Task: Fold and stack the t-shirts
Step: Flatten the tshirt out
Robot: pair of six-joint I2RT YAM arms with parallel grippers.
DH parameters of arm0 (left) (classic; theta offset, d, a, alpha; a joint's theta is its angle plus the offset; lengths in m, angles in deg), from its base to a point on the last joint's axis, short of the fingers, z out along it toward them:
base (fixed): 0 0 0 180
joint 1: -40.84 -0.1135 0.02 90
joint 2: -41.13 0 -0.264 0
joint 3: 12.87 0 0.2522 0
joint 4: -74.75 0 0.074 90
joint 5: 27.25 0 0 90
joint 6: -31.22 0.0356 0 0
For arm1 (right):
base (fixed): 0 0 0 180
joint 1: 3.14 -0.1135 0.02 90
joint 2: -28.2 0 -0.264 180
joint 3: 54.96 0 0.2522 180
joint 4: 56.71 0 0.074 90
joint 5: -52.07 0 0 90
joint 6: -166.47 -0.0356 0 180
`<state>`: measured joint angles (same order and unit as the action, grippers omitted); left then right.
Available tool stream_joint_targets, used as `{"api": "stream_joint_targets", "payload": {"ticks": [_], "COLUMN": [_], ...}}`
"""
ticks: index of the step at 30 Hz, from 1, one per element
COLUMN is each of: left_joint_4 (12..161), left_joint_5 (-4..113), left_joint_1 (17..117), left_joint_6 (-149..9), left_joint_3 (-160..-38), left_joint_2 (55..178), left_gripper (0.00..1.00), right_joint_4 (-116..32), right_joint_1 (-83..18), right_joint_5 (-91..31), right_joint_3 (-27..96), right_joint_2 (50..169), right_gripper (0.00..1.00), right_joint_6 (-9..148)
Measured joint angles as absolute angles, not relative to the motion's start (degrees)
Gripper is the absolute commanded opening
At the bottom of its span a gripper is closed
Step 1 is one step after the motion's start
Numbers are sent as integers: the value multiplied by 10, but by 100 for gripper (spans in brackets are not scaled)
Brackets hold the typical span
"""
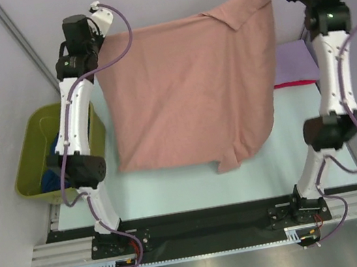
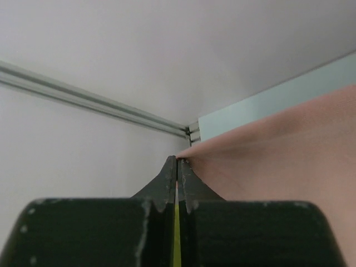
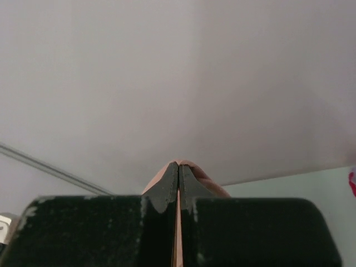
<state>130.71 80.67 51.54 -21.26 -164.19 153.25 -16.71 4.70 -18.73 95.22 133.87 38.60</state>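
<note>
Pink t-shirt (image 1: 188, 90), one, left hand (image 2: 177, 162), right hand (image 3: 178, 165)

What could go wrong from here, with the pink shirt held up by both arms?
1. Slip: the left gripper and right gripper each pinch only a thin edge of the salmon-pink shirt at their tips. A tug could pull a corner free.
2. Creases: its lower right corner hangs bunched below the rest of the hem. Laying it down like this may trap a fold.
3. Drag: its right edge hangs close to the lavender shirt and might disturb it.
</note>
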Motion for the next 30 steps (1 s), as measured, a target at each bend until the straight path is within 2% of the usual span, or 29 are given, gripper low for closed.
{"api": "stream_joint_targets", "payload": {"ticks": [3, 6, 12, 16, 19, 22, 26, 30], "left_joint_4": [1256, 1189, 1062, 1056, 1071, 1088, 1104, 1130], "left_joint_5": [809, 816, 817, 794, 757, 725, 689, 665], "left_joint_1": [503, 496, 497, 497, 497, 496, 495, 496], "left_joint_6": [-212, -208, -177, -173, -174, -175, -171, -158], "left_joint_3": [-1660, -1691, -1749, -1740, -1660, -1531, -1292, -1053], "left_joint_2": [1583, 1605, 1591, 1553, 1493, 1426, 1340, 1280], "left_gripper": [0, 0, 0, 0, 0, 0, 1, 0], "right_joint_4": [-182, -204, -269, -299, -309, -321, -340, -278], "right_joint_1": [39, 38, 42, 58, 75, 78, 77, 78], "right_joint_5": [-188, -197, -227, -230, -229, -226, -222, -227], "right_joint_3": [1060, 1076, 1077, 1045, 970, 830, 549, 292], "right_joint_2": [1470, 1519, 1495, 1423, 1336, 1235, 1095, 1009], "right_gripper": [0, 0, 0, 0, 0, 0, 0, 0], "right_joint_6": [358, 322, 301, 309, 329, 355, 371, 370]}}
